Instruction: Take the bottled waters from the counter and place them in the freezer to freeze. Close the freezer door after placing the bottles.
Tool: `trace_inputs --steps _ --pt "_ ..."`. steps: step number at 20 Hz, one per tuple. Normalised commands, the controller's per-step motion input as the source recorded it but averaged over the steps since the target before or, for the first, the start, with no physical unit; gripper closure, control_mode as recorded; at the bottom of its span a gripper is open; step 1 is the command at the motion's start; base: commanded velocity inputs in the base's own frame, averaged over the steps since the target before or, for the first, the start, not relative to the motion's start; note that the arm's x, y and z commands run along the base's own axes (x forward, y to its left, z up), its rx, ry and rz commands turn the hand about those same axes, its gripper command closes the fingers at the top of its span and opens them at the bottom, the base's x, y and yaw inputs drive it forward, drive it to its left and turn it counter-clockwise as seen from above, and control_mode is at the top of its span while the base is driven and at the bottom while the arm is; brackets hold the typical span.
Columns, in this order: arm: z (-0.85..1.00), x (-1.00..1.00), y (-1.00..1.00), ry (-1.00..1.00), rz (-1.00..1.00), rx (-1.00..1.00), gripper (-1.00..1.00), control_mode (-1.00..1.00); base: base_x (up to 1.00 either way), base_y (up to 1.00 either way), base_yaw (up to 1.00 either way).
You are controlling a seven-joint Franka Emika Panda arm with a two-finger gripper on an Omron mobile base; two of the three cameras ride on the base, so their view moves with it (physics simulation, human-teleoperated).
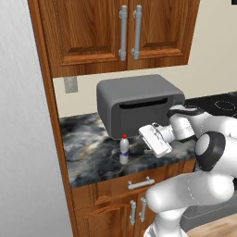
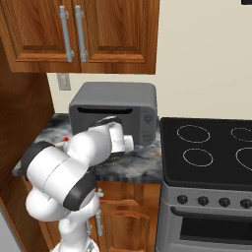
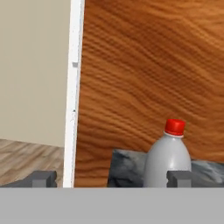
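Note:
One bottled water (image 1: 124, 150), a small pale bottle with a red cap, stands upright on the dark marbled counter (image 1: 88, 152) near its front edge. My gripper (image 1: 144, 141) hovers just right of it at bottle height, pointing toward it. In the hand view the bottle (image 3: 168, 157) shows behind the right fingertip (image 3: 179, 178), and my gripper (image 3: 111, 178) is open with nothing between its fingers. From the right base view the arm hides most of the bottle, leaving its red cap (image 2: 66, 139) in sight. The fridge-freezer's tall pale grey front is in view at the left edge of the left base view.
A grey toaster oven (image 1: 139, 104) sits at the back of the counter, close behind the hand. Brown wall cabinets (image 1: 115, 32) hang above, and a wooden side panel (image 1: 48, 92) and a tall pale grey surface (image 1: 23, 139) bound the left. A black stove (image 2: 211, 152) adjoins the counter's right.

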Motion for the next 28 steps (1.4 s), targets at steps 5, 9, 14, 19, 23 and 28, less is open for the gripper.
trace_inputs --steps 5,9,14,19,23,28 --pt "-0.07 0.12 0.03 0.00 -0.07 0.00 -1.00 -1.00 0.00 0.00 0.00" --pt "-0.01 0.26 0.08 0.00 -0.08 0.00 -1.00 -1.00 0.00 0.00 0.00" --pt "-0.03 0.18 0.22 0.00 -0.04 0.00 -1.00 -1.00 0.00 0.00 0.00" --pt "-0.06 0.05 0.28 0.00 -0.01 0.00 -1.00 -1.00 0.00 0.00 0.00" --pt "-0.08 0.00 0.23 0.00 0.00 0.00 -1.00 -1.00 0.00 0.00 0.00" --pt "-0.08 0.00 0.16 0.00 0.00 0.00 -1.00 -1.00 0.00 0.00 0.00"
